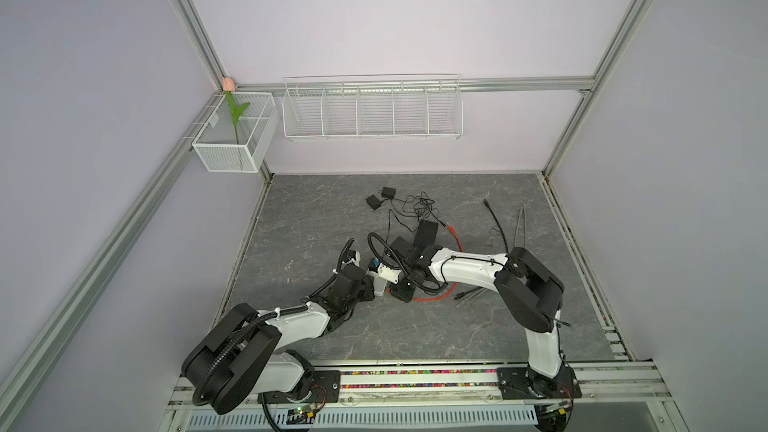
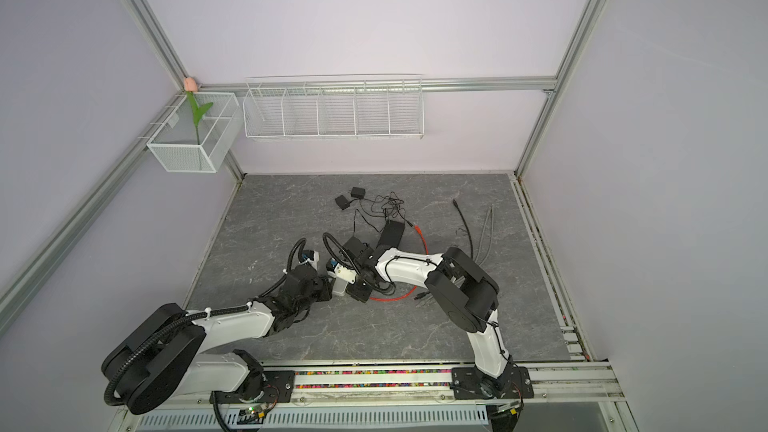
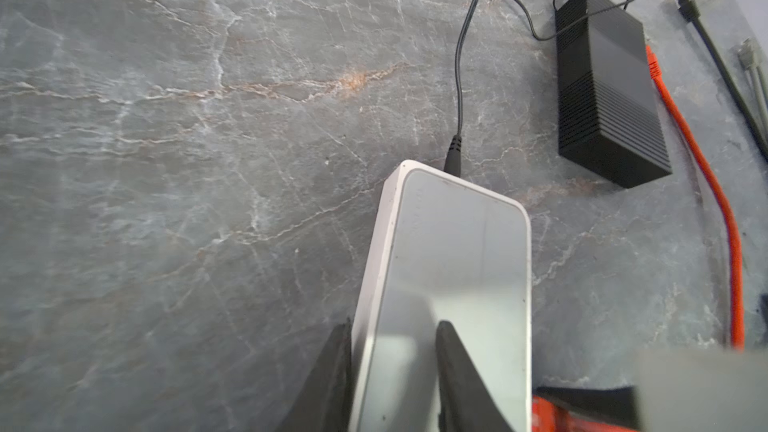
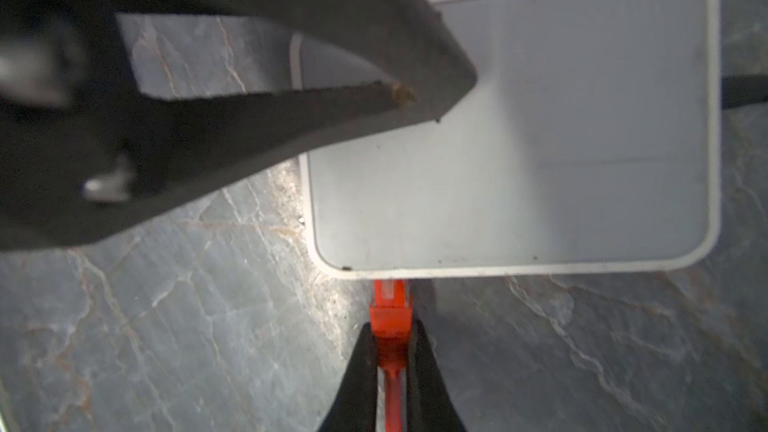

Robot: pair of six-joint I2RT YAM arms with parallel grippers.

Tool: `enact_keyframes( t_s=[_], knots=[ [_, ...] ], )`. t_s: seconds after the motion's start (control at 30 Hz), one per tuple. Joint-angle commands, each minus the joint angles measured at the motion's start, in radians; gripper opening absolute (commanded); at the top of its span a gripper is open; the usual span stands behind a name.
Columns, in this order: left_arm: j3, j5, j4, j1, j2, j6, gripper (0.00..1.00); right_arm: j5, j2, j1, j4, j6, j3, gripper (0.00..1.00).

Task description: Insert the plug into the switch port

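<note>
So here's where we're at. The white switch sits around the middle of the desk, a bit toward the front edge, with both arms crowded around it.

Our left gripper has the near end of the switch. Its jaws are only partly apart, with one finger against the side wall and the other lying on the grey top face. It looks like a grip to us, though we can't see how firm it is.

Our right gripper is pinched tight on the boot of the orange plug. The plug's clear tip is right at the switch's long edge and touching it. The port itself is hidden under the rim, so we can't tell whether the tip is seated.

A black barrel connector is already stuck into the switch's far end. The orange cable trails off beside a black ribbed box.

Two small black adapters sit toward the back edge with a tangle of thin wire. A loose black cable and a pair of grey cables lie toward the right edge.
</note>
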Motion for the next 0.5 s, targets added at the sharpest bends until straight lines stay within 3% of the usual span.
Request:
enact_keyframes(
  t_s=[0.0, 0.27, 0.47],
  knots=[
    [0.012, 0.548, -0.215, -0.175, -0.01, -0.019, 0.34, -0.309, -0.002, 0.115, 1.001, -0.084, -0.076, 0.06],
    [0.05, 0.402, -0.375, -0.153, -0.188, -0.038, 0.39, -0.214, -0.159, 0.142, 0.841, -0.122, -0.277, 0.07],
    [0.044, 0.378, -0.427, -0.133, -0.277, -0.035, 0.41, -0.132, -0.195, 0.168, 0.803, -0.092, -0.345, 0.07]
  ],
)
